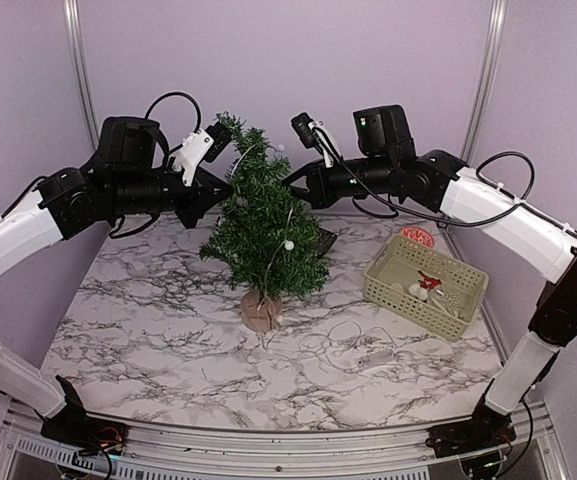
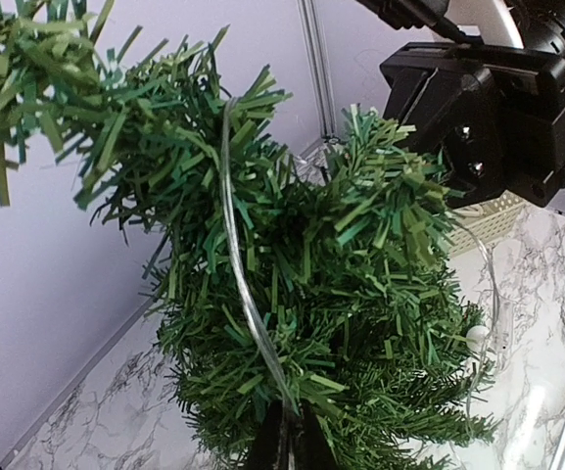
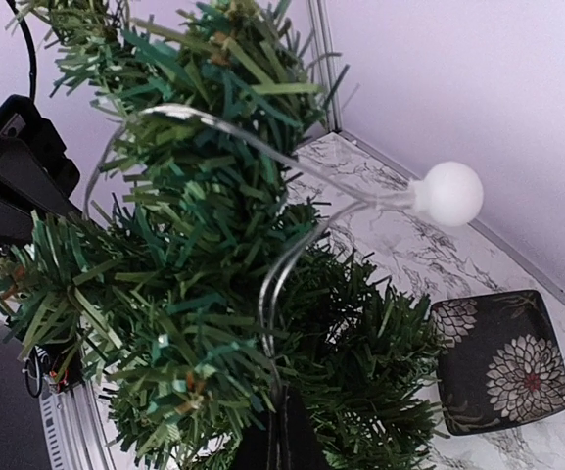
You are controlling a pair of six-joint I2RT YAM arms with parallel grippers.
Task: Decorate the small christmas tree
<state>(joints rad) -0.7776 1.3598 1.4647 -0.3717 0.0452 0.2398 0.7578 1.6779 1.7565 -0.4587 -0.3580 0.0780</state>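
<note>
The small Christmas tree (image 1: 263,215) stands upright near the middle of the marble-patterned table (image 1: 168,340) on its round log-slice base (image 1: 261,312), to the left of the basket. Both arms reach in at its upper branches from opposite sides. In the left wrist view the left gripper (image 2: 287,436) is clenched on a clear light string (image 2: 248,304), whose wire runs up from between the fingertips and over the bristly green needles towards the top of the tree. In the right wrist view the right gripper (image 3: 280,436) is likewise clamped on the same kind of wire, which loops up through the branches and carries a round white bulb (image 3: 448,193) out to the right. More thin wire lies loose on the table just right of the base. A pale green slotted basket (image 1: 403,305) sits at the right of the table with small red and white ornaments in it. A dark square plate with a flower pattern (image 3: 502,362) lies on the table behind the tree.
</note>
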